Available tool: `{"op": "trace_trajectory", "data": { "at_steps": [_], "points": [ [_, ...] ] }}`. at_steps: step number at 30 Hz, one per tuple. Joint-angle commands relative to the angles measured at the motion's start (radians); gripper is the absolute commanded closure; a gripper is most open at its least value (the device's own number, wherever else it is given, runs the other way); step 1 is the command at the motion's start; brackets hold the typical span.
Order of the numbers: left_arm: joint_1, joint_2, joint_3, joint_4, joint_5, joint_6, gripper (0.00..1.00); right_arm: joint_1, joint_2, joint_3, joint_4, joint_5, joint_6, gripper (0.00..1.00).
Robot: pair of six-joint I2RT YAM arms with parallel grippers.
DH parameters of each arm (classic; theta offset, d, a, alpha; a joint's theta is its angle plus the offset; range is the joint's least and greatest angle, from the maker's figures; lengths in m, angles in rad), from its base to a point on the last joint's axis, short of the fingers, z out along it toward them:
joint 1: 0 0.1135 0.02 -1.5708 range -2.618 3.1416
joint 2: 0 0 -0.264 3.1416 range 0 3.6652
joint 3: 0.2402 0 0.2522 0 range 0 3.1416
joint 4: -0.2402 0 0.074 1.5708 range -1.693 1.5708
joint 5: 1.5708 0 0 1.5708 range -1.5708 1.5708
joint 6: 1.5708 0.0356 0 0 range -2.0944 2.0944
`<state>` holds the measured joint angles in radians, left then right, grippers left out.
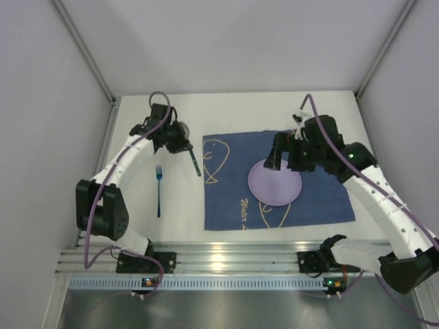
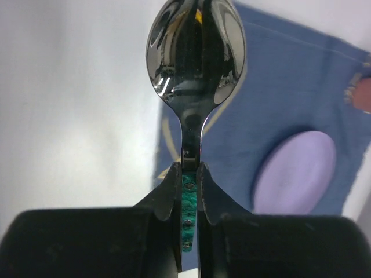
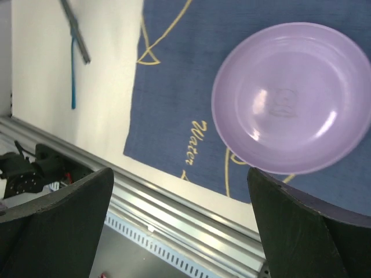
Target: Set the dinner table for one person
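Observation:
My left gripper [image 1: 180, 140] [image 2: 188, 168] is shut on the green handle of a metal spoon [image 2: 196, 46]. It holds the spoon [image 1: 195, 162] above the white dinner table [image 1: 182, 205], by the left edge of the blue fish-print cloth [image 1: 226, 205], with the bowl pointing away from the fingers. A purple plate [image 1: 274, 182] [image 3: 293, 95] lies on the middle of the cloth. A blue-handled fork [image 1: 158, 192] [image 3: 73, 81] lies on the bare table left of the cloth. My right gripper [image 1: 278, 161] [image 3: 179, 174] is open and empty, above the plate's far edge.
The cloth [image 3: 174, 116] has yellow fish outlines and lettering. An aluminium rail [image 1: 219, 257] runs along the table's near edge. Grey walls [image 1: 41, 103] close in the left, right and back sides.

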<state>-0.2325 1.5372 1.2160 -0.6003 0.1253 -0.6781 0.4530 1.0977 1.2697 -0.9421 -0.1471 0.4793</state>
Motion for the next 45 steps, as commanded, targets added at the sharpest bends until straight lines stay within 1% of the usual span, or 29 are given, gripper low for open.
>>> {"op": "trace_trajectory", "data": {
  "at_steps": [1,2,3,4,5,7,8,11,14,17,18,20,21,23,24,26,27,29,30,34,37,38,40,41,42,43,45],
  "points": [
    [-0.1,0.101,0.275,-0.01,0.102,-0.012,1.0,0.154,0.063,0.036,0.179,-0.008,0.048,0.0],
    [-0.122,0.127,0.331,-0.038,0.12,-0.009,1.0,0.176,0.095,0.04,0.199,-0.003,0.053,0.0],
    [-0.166,0.155,0.44,-0.055,0.131,-0.008,1.0,0.191,0.112,0.046,0.215,-0.003,0.053,0.0],
    [-0.189,0.209,0.491,-0.074,0.143,-0.006,1.0,0.214,0.129,0.056,0.227,-0.003,0.05,0.0],
    [-0.211,0.236,0.535,-0.122,0.16,-0.002,1.0,0.22,0.167,0.075,0.245,-0.006,0.041,0.0],
    [-0.269,0.286,0.635,-0.148,0.169,-0.003,1.0,0.231,0.203,0.098,0.256,-0.006,0.028,0.0],
    [-0.298,0.294,0.652,-0.151,0.18,-0.012,1.0,0.231,0.235,0.117,0.261,-0.002,0.015,0.0],
    [-0.332,0.294,0.683,-0.142,0.2,-0.035,1.0,0.233,0.283,0.14,0.261,0.032,-0.005,0.01],
    [-0.338,0.282,0.692,-0.141,0.22,-0.052,1.0,0.233,0.306,0.148,0.262,0.07,-0.018,0.02],
    [-0.343,0.265,0.68,-0.133,0.226,-0.064,1.0,0.231,0.317,0.145,0.269,0.096,-0.019,0.09],
    [-0.343,0.253,0.666,-0.118,0.232,-0.069,1.0,0.233,0.32,0.142,0.276,0.098,-0.019,0.16],
    [-0.343,0.236,0.643,-0.09,0.24,-0.093,1.0,0.231,0.327,0.128,0.284,0.092,-0.016,0.22],
    [-0.344,0.23,0.622,-0.073,0.249,-0.101,1.0,0.231,0.33,0.125,0.289,0.089,-0.015,0.3],
    [-0.343,0.215,0.603,-0.037,0.266,-0.123,1.0,0.231,0.338,0.114,0.302,0.078,-0.01,0.4],
    [-0.344,0.209,0.582,-0.026,0.27,-0.129,1.0,0.233,0.338,0.111,0.307,0.077,-0.007,0.54],
    [-0.344,0.201,0.559,0.003,0.283,-0.146,1.0,0.231,0.337,0.106,0.321,0.073,-0.004,0.69],
    [-0.344,0.195,0.532,0.016,0.286,-0.152,1.0,0.233,0.337,0.105,0.325,0.072,-0.004,0.78],
    [-0.346,0.172,0.498,0.063,0.293,-0.17,1.0,0.231,0.327,0.094,0.335,0.073,0.002,0.9],
    [-0.346,0.152,0.463,0.08,0.293,-0.175,1.0,0.231,0.323,0.089,0.335,0.073,0.004,1.0],
    [-0.344,0.127,0.413,0.089,0.278,-0.163,1.0,0.231,0.269,0.057,0.335,0.09,0.01,1.0],
    [-0.344,0.121,0.392,0.036,0.24,-0.115,1.0,0.23,0.21,0.027,0.312,0.113,0.008,1.0],
    [-0.346,0.117,0.389,0.016,0.22,-0.1,0.98,0.225,0.193,0.02,0.302,0.121,0.008,1.0],
    [-0.344,0.104,0.378,-0.059,0.111,-0.054,0.82,0.216,0.139,-0.004,0.255,0.144,0.008,1.0],
    [-0.344,0.1,0.378,-0.084,0.111,-0.038,0.82,0.211,0.117,-0.012,0.232,0.142,0.008,1.0],
    [-0.343,0.087,0.372,-0.11,0.05,-0.022,0.72,0.199,0.094,-0.021,0.212,0.17,0.012,1.0],
    [-0.343,0.081,0.369,-0.151,0.022,0.01,0.67,0.194,0.047,-0.042,0.169,0.191,0.013,1.0],
    [-0.337,0.054,0.335,-0.18,-0.056,0.035,0.56,0.161,-0.005,-0.068,0.125,0.216,0.016,1.0]
  ]
}}
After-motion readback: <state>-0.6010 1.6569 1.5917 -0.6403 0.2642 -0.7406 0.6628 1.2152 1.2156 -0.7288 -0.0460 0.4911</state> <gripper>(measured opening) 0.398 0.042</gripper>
